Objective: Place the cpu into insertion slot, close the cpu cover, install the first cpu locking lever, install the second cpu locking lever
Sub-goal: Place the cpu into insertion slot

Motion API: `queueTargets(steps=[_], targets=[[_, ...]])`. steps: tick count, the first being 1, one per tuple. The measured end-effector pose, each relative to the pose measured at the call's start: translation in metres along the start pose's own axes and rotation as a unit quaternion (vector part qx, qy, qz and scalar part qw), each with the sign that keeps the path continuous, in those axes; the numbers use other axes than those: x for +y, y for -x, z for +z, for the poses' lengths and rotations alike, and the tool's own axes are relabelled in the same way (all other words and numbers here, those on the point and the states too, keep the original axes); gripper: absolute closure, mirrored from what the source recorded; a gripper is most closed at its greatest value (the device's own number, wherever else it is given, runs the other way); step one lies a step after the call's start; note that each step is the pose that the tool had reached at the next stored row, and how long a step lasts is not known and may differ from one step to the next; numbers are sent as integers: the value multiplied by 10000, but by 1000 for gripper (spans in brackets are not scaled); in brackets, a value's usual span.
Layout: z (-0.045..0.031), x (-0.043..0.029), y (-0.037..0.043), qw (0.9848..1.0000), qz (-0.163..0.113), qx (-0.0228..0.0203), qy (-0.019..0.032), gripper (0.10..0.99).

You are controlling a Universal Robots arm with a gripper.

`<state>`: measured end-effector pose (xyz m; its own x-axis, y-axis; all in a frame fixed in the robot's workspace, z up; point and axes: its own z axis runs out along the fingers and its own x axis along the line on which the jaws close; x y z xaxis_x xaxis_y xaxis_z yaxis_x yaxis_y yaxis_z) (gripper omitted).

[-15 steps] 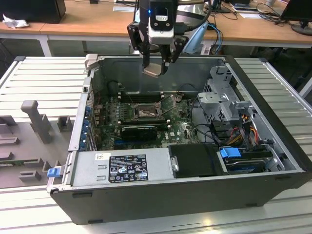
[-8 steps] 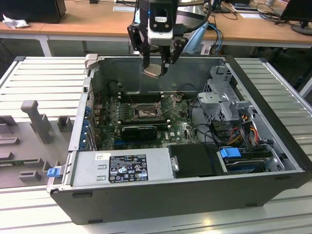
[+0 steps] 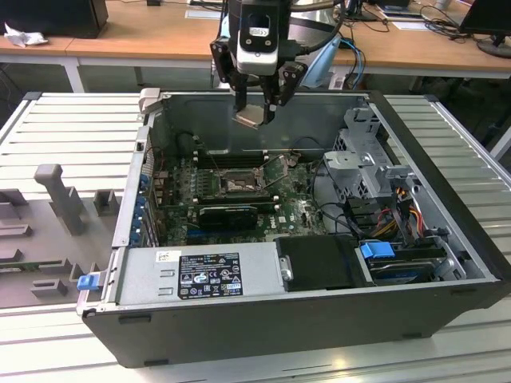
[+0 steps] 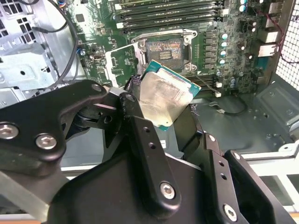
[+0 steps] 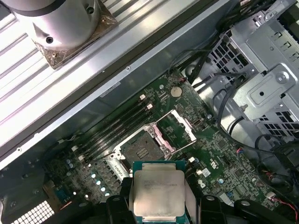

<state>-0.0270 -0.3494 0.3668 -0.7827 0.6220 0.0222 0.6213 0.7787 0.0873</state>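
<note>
My gripper (image 3: 255, 110) hangs above the rear of the open computer case, shut on the cpu (image 3: 248, 119), a flat silver-beige chip with a green edge. Both wrist views show the cpu (image 4: 164, 100) (image 5: 158, 190) clamped by its sides between the black fingers (image 4: 140, 135), tilted, well above the board. The insertion slot (image 3: 238, 183) (image 4: 164, 49) (image 5: 140, 149) lies bare and dark on the motherboard below. Beside the slot, the cpu cover (image 4: 122, 59) (image 5: 180, 127) (image 3: 276, 167) stands swung open.
Long black memory slots (image 4: 168, 13) run beside the socket. A metal drive cage (image 3: 363, 163) with cables fills the case at the exterior view's right, and the power supply (image 3: 200, 271) sits at the front. Grey fixture blocks (image 3: 60, 195) stand on the table at the exterior view's left.
</note>
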Motion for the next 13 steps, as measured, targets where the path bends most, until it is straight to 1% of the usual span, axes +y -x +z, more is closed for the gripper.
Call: queueTargets(steps=[6, 10, 11, 12, 13], targets=[[4, 0, 0, 9997, 227, -20, 5, 557], [6, 0, 0, 9992, 387, -34, 9, 557], [7, -1, 0, 9990, 444, -39, 10, 557], [9, -1, 0, 9983, 575, -50, 13, 557], [11, -1, 0, 9973, 734, -65, 16, 557]])
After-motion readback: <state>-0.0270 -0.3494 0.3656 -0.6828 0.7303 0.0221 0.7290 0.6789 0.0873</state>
